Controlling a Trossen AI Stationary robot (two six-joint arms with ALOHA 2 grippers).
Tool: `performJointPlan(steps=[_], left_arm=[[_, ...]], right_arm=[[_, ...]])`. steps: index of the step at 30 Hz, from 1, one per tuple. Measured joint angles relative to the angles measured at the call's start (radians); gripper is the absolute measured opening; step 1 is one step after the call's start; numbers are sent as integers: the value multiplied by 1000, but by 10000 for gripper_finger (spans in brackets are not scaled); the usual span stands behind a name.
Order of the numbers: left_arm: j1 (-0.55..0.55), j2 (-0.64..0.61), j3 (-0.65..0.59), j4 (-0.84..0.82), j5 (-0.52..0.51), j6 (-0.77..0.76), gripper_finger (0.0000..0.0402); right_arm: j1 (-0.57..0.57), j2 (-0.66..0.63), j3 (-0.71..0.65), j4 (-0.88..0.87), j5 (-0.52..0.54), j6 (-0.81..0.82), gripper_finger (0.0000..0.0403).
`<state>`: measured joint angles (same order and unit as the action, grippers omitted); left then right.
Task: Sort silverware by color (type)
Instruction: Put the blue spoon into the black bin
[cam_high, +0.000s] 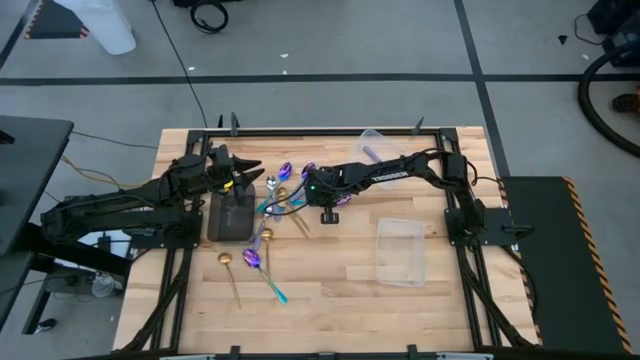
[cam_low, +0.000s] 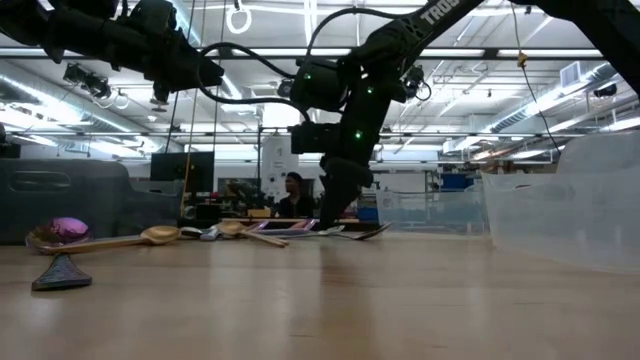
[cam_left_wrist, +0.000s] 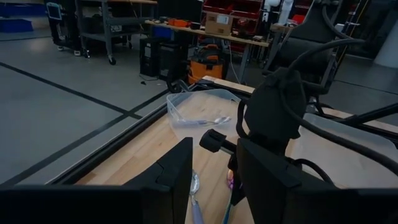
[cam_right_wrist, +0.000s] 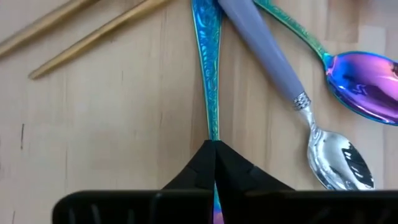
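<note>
I see the right end effector clenched on a teal-handled spoon at counter centre; the left end effector, released, hovers at nine o'clock.

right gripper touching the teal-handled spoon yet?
Touching. The right wrist view shows the right gripper shut with the teal spoon handle pinched between its fingertips.
</note>
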<state>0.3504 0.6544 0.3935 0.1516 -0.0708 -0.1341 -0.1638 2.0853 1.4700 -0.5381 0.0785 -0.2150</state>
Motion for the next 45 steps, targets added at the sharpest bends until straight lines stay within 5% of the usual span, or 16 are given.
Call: performJointPlan(steps=[17, 23, 32, 45], left_arm=[[0, 0, 0, 0, 0, 0, 135], [0, 0, 0, 1, 0, 0, 135], [0, 0, 0, 0, 0, -1, 134], [-1, 0, 0, -29, 52, 48, 135]], right_arm=[[-37, 6, -54, 95, -53, 63, 130], [-29, 4, -72, 105, -19, 69, 110], [-27, 1, -66, 56, -37, 128, 13], [34, -6, 57, -224, -52, 198, 22]])
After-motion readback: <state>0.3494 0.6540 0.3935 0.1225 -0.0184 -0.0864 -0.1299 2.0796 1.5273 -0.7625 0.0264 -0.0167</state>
